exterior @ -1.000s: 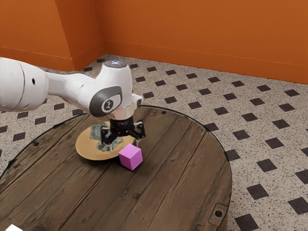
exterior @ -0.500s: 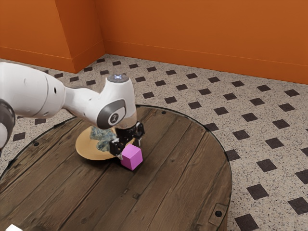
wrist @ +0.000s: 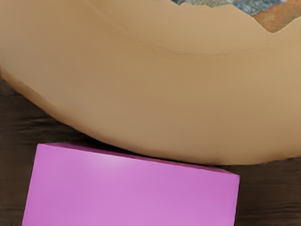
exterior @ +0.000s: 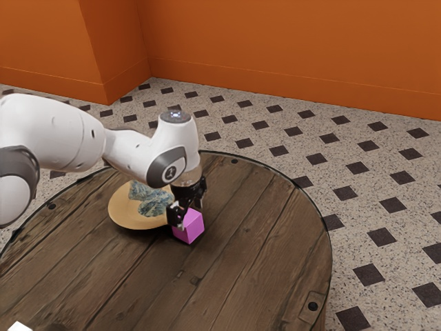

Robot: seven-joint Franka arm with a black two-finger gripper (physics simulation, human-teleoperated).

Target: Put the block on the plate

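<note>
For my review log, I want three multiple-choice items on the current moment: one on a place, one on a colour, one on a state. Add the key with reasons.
1. Relative to the plate, the block is:
A) on top of it
B) beside it, on the table
C) underneath it

2. The block's colour is:
A) pink
B) green
C) yellow

3. The plate is:
A) standing on edge
B) snapped in two
C) lying flat

Key:
1. B: the wrist view shows the block just outside the plate's rim, over dark wood.
2. A: both views show pink faces.
3. C: the exterior view shows its broad face turned up.
</note>
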